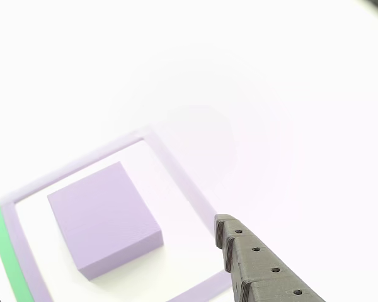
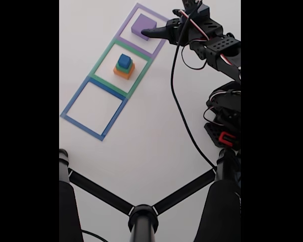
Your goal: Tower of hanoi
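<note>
- Purple block [image 1: 106,219] lies flat inside the purple outline [image 1: 183,179] in the other view, nearer that square's left side, with bare table on every side of it.
- In the fixed view the same block [image 2: 143,25] sits in the top outline [image 2: 125,24] of a diagonal row of three taped squares.
- Green outline [image 2: 102,59] in the middle of that row holds a small stack: orange block [image 2: 123,72] at the bottom, a sliver of green block [image 2: 124,66] above it, blue cube [image 2: 124,60] on top.
- The green block is mostly covered by the blue one, so its shape is hard to make out.
- Blue outline [image 2: 76,100] is the lowest square of the row.
- Gripper [image 2: 147,33] reaches in from the right of the fixed view; its dark tip lies over the purple block's right edge, and I cannot tell whether it touches.
- One grey toothed finger [image 1: 252,258] enters the other view from the bottom right, cut off by the frame, just over the outline's right corner and apart from the block.
- The second finger cannot be made out, so whether the jaws are spread or closed is not clear; nothing is seen held.
- The arm [image 2: 219,48] and its black cable [image 2: 179,108] run down the right side, partly cut by the black border.
- A strip of green tape [image 1: 6,251] is cropped at the other view's left edge.
- The white table [image 2: 156,151] is overexposed, its texture washed out.
</note>
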